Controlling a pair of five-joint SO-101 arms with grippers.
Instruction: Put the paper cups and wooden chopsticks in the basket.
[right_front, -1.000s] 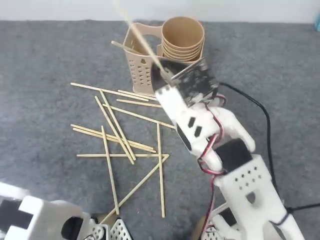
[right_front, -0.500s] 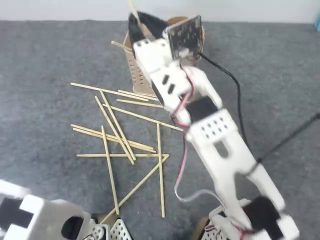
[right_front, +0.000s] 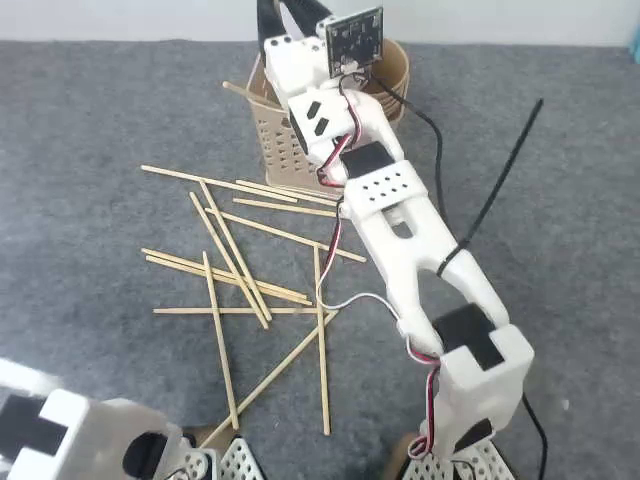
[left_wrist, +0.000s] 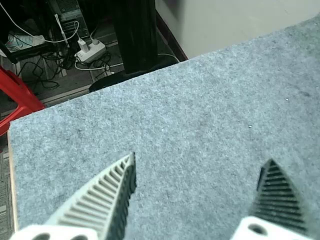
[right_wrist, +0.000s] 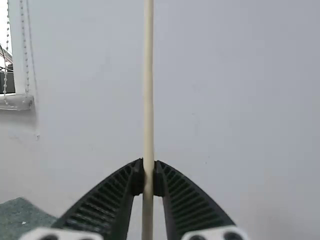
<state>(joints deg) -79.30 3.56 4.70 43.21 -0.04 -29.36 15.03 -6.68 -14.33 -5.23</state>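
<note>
My right gripper is shut on a single wooden chopstick, which stands straight up between its black fingers. In the high view this gripper sits above the back of the beige slotted basket, with the arm stretched over it. A stack of brown paper cups stands in the basket, partly hidden by the arm. Several loose chopsticks lie crossed on the grey carpet left of the arm. My left gripper is open over bare carpet with nothing between its fingers.
One chopstick pokes out of the basket's left side. The left arm's white base sits at the front left corner. Black cables trail over the carpet on the right. The carpet's edge and a wall lie just behind the basket.
The right arm has swung forward and stretched out, carrying the chopstick from in front of the basket to above its back. The loose chopsticks have not moved.
</note>
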